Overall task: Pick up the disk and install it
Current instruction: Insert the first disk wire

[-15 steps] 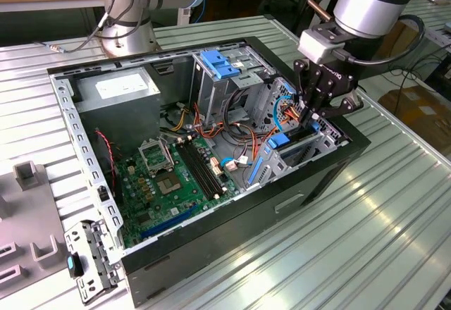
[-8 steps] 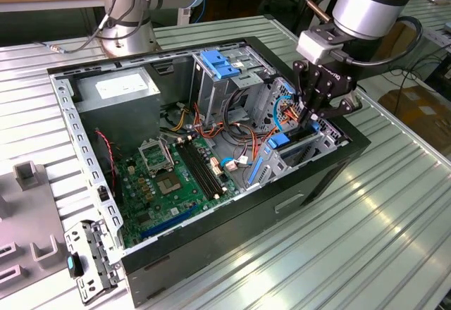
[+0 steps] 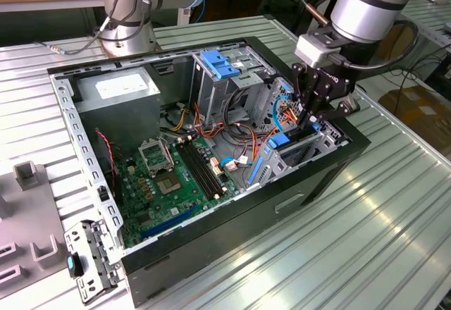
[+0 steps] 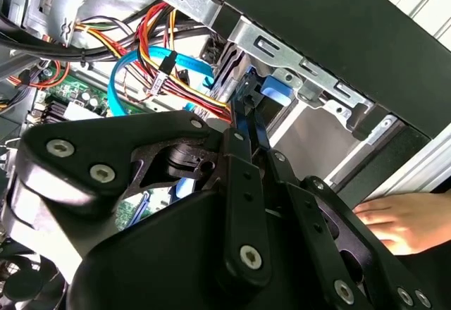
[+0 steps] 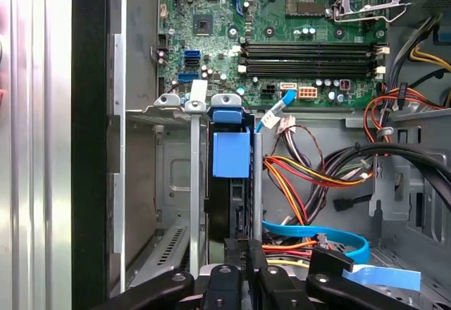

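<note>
- Ribbed aluminium table (image 3: 394, 211) carries an open black computer case (image 3: 232, 239), lying on its side; workshop benches stand behind it.
- Exterior view: green motherboard (image 3: 176, 176) on the case floor; grey power-supply box (image 3: 116, 88) in the far corner of the case; blue plastic clip (image 3: 222, 63) atop the grey metal cage. The gripper (image 3: 310, 116) hangs over the drive bay at the case's front end, fingers drawn narrow on the disk (image 3: 285, 141), whose blue carrier edge stands upright in the bay.
- First wrist view: disk (image 5: 231, 156) sits edge-on in a bay slot, between grey metal rails; gripper (image 5: 239, 250) closed on its near edge, apparently pinching it. Motherboard (image 5: 282, 35) lies beyond the bay; blue data cable (image 5: 317, 232) beside it.
- Second wrist view: gripper (image 4: 248, 113) fingers meet at the disk's blue carrier (image 4: 271, 88); a person's hand (image 4: 409, 218) rests outside the case wall.
</note>
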